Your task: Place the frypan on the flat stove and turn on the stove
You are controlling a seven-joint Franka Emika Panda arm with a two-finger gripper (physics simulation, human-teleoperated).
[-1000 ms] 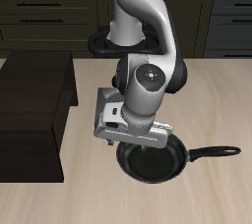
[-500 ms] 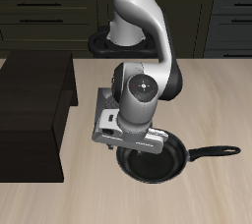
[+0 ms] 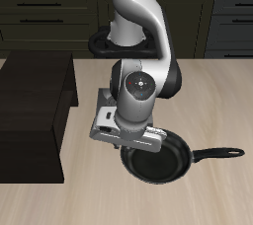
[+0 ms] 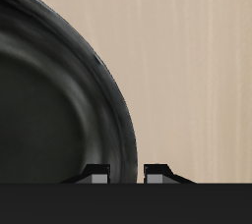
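Black frypan (image 3: pixel 156 160) rim under gripper (image 4: pixel 126 175)

We see a pale wooden desk (image 3: pixel 40 204). On it rests the frypan (image 3: pixel 158 162), its long handle lying along the surface. A large dark brown box (image 3: pixel 35 111) stands well apart from it.

Black frypan (image 3: pixel 158 160) (handle sideways) on table.
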